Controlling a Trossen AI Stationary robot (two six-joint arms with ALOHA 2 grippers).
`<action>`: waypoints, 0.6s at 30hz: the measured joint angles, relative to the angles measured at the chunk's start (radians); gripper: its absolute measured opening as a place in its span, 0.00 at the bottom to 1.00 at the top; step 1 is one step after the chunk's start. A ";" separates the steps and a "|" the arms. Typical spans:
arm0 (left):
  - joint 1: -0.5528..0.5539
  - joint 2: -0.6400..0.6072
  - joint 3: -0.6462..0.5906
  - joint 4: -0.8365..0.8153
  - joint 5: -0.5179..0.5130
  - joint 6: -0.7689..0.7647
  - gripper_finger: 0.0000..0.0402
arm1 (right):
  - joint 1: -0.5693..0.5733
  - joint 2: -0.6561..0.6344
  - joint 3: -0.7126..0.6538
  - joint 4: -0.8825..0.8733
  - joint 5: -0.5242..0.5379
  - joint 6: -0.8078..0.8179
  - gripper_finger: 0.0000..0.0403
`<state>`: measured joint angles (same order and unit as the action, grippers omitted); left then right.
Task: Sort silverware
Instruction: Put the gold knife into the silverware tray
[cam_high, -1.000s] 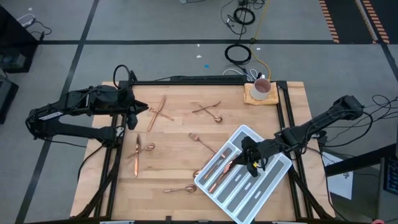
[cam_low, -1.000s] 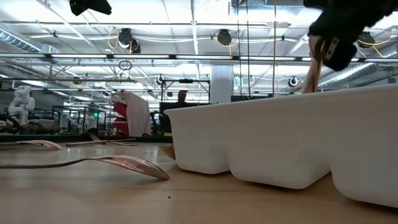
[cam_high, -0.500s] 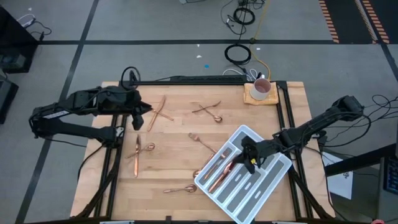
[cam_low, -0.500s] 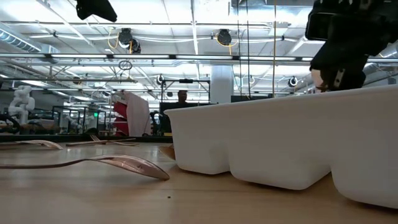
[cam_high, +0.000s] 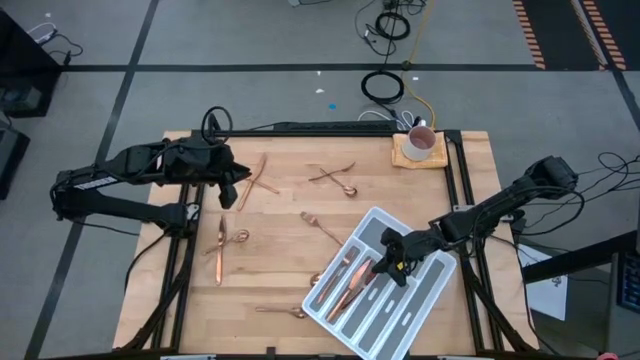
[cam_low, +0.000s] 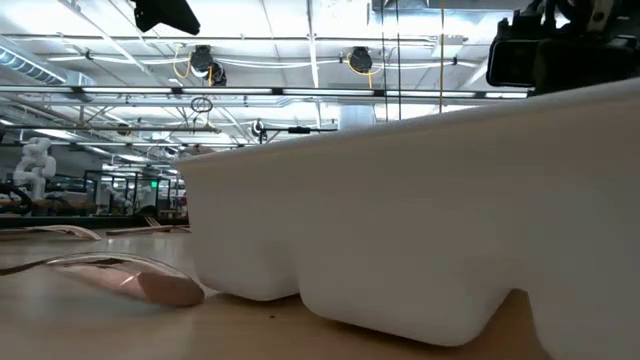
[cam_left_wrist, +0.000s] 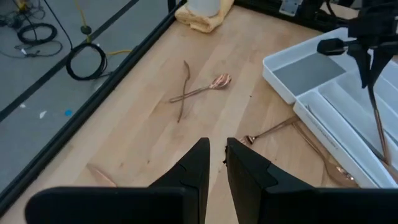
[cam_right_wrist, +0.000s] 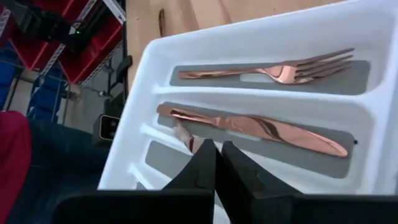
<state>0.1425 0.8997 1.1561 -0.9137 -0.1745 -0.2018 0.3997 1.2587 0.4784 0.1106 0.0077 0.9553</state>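
A slim, glossy rose-gold fork (cam_right_wrist: 273, 72) and knife (cam_right_wrist: 261, 129) lie flat in 2 neighbouring grey-floored slots of the white divided tray (cam_high: 425, 300), their long axes parallel to the slots, directly ahead of the right claw (cam_high: 392, 268). The fork's tines and the knife's rounded blade tip point toward the same end of the tray. The right claw hangs over the tray's middle with its 2 dark fingers pressed almost together, a copper utensil held between them. The tray is smooth moulded plastic with rounded corners, lying diagonally on the pale wooden desk (cam_high: 280, 230). Loose copper pieces lie scattered on the wood: a crossed spoon and knife (cam_left_wrist: 198, 88) ahead of the left claw (cam_high: 236, 172), and a fork (cam_left_wrist: 272, 129) just beside the tray's edge. The left claw hovers above the desk, well apart from the tray, its fingers a narrow gap apart and empty.
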 joint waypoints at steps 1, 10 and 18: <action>0.000 0.000 0.000 0.000 0.000 0.002 0.15 | -0.005 0.000 0.000 -0.002 -0.001 0.005 0.03; 0.000 0.002 0.000 0.017 0.000 0.003 0.15 | -0.039 0.004 -0.004 -0.025 0.023 0.026 0.28; 0.000 0.002 0.000 0.016 0.000 0.002 0.15 | -0.066 0.003 -0.004 -0.009 0.020 0.028 0.41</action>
<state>0.1425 0.9012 1.1561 -0.8978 -0.1741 -0.1997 0.3332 1.2617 0.4740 0.1015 0.0277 0.9836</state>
